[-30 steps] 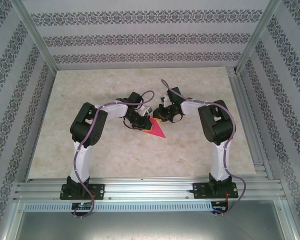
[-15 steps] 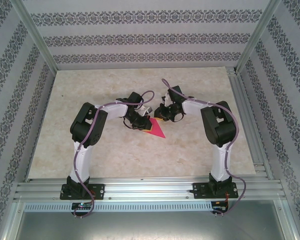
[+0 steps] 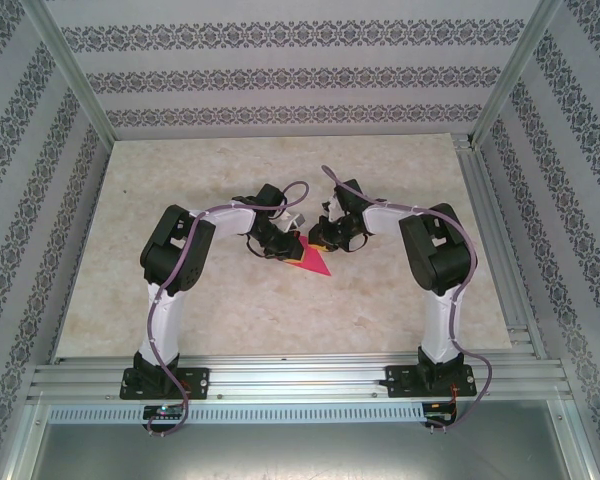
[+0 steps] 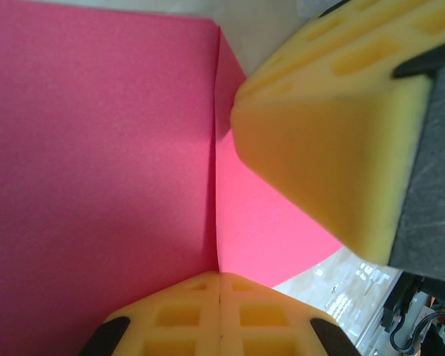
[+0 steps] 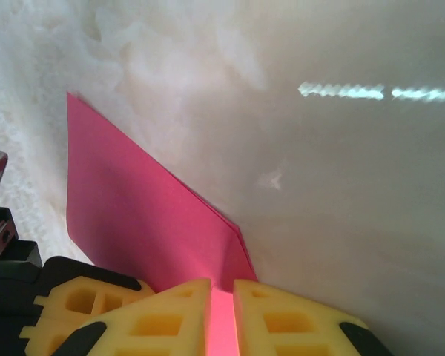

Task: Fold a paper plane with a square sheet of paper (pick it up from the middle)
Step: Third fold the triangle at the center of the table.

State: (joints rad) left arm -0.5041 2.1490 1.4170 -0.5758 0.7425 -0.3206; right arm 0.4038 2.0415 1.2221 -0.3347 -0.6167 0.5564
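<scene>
Magenta paper [image 5: 133, 215] lies between left gripper [image 4: 219, 285] and right gripper [image 5: 221, 291], only the left pinching it.

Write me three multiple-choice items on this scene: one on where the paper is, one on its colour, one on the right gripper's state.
1. Where is the paper?
A. Near the middle of the table, between the left gripper and the right gripper.
B. At the table's far right corner.
C. At its near left corner.

2. What colour is it?
A. Blue.
B. Magenta-pink.
C. White.

3. How does the right gripper stand?
A. Wide open, clear of the paper.
B. Part open at the paper.
C. Closed on a cup.

Answers:
1 A, the top view shows it mid-table where both grippers meet.
2 B, every view shows pink.
3 B, the right wrist view shows pink paper in the open gap between its fingers.
</scene>
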